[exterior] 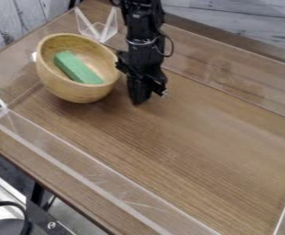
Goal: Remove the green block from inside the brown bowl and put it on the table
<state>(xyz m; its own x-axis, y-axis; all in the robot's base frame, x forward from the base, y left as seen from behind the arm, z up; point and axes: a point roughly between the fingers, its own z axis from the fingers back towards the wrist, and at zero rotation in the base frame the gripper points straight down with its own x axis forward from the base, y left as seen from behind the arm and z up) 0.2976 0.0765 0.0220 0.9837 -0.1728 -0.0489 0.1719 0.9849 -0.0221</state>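
Tool closed beside brown bowl, green block inside, left of it

Lab: acrylic-walled table, robot arm

The green block is a light mint green with a matte look. The brown bowl is light tan wood outside, paler and yellowish inside. The counter is brown with wood grain and plank lines running across it. The gripper is black. The acrylic walls edging the counter are clear.
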